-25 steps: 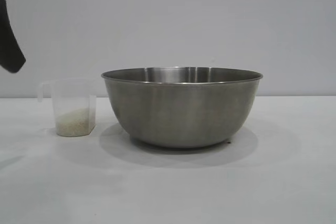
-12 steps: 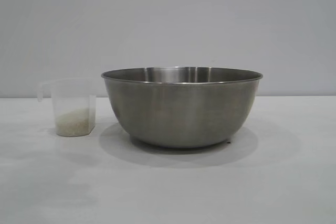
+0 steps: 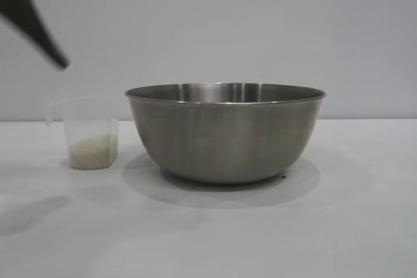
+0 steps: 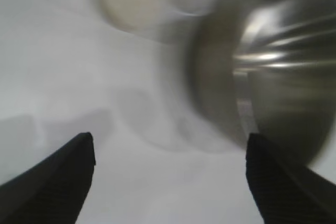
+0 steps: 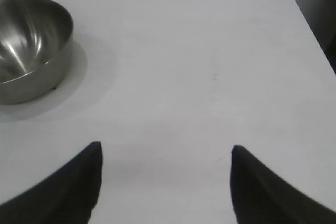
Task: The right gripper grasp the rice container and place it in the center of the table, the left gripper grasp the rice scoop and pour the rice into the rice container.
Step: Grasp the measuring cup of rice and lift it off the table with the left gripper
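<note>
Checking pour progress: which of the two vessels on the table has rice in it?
The rice scoop, the small clear plastic cup left of the rice container; off-white rice lies at its bottom. The steel bowl's visible interior shows none.

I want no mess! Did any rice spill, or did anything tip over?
Nothing stands out. The rice sits in the bottom of the rice scoop, which stands upright on the table beside the rice container. The bowl is upright too. No grains show on the tabletop.

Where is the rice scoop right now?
In the exterior view the rice scoop stands upright on the table, just left of the steel bowl, rice still inside, ungrasped.
</note>
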